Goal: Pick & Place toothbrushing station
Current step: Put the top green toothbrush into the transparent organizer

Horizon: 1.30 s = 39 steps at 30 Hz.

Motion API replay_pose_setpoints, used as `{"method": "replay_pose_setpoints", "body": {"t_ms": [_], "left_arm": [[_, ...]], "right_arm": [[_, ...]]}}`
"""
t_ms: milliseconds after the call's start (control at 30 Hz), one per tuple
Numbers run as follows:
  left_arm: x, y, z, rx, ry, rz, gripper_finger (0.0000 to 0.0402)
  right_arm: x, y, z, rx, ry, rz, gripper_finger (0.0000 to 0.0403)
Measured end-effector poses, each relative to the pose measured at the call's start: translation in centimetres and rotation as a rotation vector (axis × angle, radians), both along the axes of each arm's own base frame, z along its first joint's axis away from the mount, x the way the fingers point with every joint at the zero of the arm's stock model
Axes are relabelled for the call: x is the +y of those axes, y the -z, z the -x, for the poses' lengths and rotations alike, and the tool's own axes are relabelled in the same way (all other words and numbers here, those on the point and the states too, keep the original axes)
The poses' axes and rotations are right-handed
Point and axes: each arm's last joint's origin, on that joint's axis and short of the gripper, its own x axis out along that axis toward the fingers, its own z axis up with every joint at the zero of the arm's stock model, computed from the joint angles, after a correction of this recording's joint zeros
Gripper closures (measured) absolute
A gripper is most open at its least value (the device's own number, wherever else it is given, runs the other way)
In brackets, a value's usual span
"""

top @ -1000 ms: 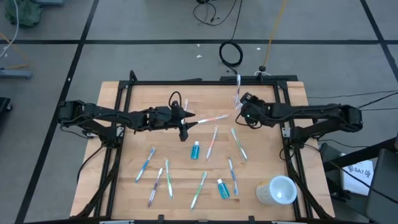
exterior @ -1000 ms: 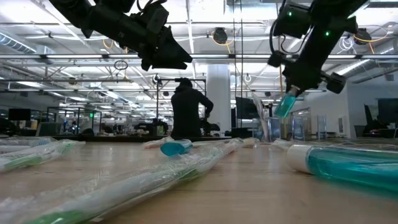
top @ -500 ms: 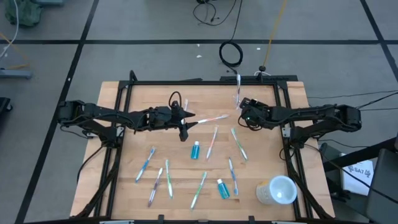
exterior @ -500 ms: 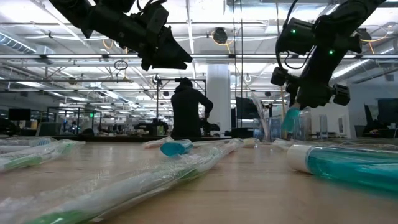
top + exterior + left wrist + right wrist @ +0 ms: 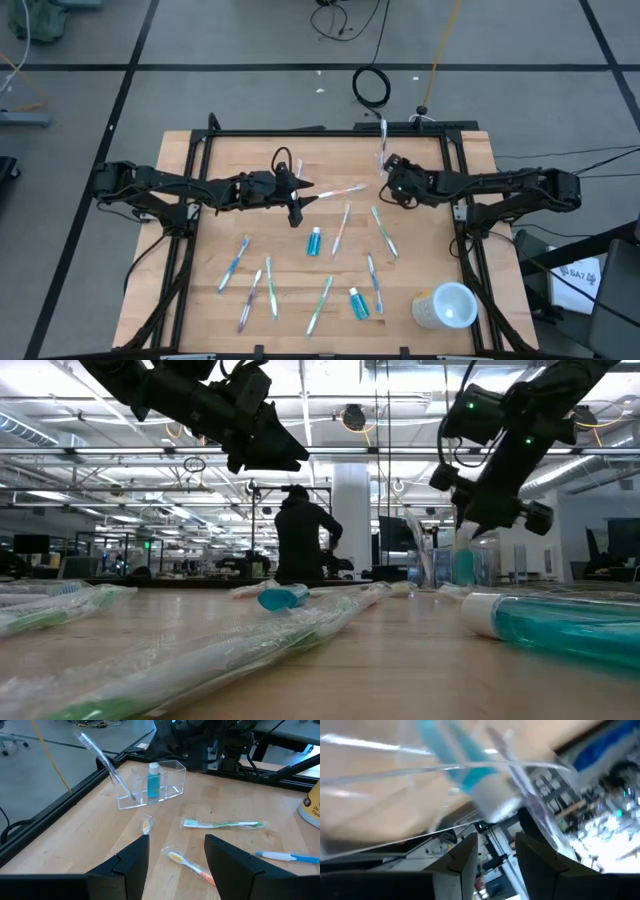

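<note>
A small clear plastic holder (image 5: 167, 782) stands near the table's far edge; it also shows in the high view (image 5: 380, 160). A white toothbrush (image 5: 100, 755) leans in one end of it. A blue white-capped tube (image 5: 153, 780) stands upright in its middle, cap up. My right gripper (image 5: 386, 170) hangs open just over the holder, and the tube's cap (image 5: 495, 802) shows beyond its fingertips. My left gripper (image 5: 303, 192) is open and empty above the table's middle. Several wrapped toothbrushes (image 5: 340, 228) and two more blue tubes (image 5: 315, 240) lie flat on the table.
A larger whitish cup (image 5: 448, 306) stands upright at the near right corner. Dark frame rails (image 5: 455, 215) run along the table's left and right sides. A person (image 5: 300, 540) stands in the room far behind the table.
My right gripper has gone down toward the clear holder with the blue tube hanging below its fingers and has let go of it. The tube now stands in the holder, apart from the gripper.
</note>
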Motion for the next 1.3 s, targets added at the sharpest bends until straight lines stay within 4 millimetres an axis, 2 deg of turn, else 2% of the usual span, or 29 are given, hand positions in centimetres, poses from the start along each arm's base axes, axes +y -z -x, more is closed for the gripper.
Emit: {"method": "replay_pose_setpoints", "body": {"t_ms": [167, 400, 633, 800, 933, 1033, 1100, 1200, 1300], "left_arm": [[0.0, 0.0, 0.0, 0.000, 0.000, 0.000, 0.0204], [0.0, 0.0, 0.0, -0.001, 0.001, 0.001, 0.0204], [0.0, 0.0, 0.0, -0.001, 0.000, 0.003, 0.0204], [0.0, 0.0, 0.0, -0.002, 0.000, 0.005, 0.0204], [0.0, 0.0, 0.0, -0.002, 0.000, 0.005, 0.0204], [0.0, 0.0, 0.0, -0.002, -0.001, 0.007, 0.0204], [0.0, 0.0, 0.0, -0.003, -0.002, 0.009, 0.0204], [0.0, 0.0, 0.0, -0.005, -0.004, 0.014, 0.0204], [0.0, 0.0, 0.0, -0.012, -0.013, 0.040, 0.0204]], "right_arm": [[-0.2, -0.8, -0.4, -0.195, 0.118, 0.063, 0.0276], [0.4, -2.3, 0.1, -0.357, 0.214, 0.155, 0.0275], [2.9, -4.0, 0.4, -0.709, 0.260, 0.122, 0.0275], [5.3, -4.2, 0.0, -1.051, 0.293, -0.087, 0.0275], [6.8, -3.8, -0.6, -1.301, 0.389, -0.532, 0.0275], [7.3, -3.5, -0.9, -1.394, 0.530, -0.846, 0.0275], [7.5, -3.3, -0.9, -1.440, 0.659, -0.979, 0.0275], [7.7, -2.3, -0.5, -1.437, 0.797, -1.079, 0.0275], [7.8, -0.2, 0.2, -1.406, 0.913, -1.131, 0.0275]]}}
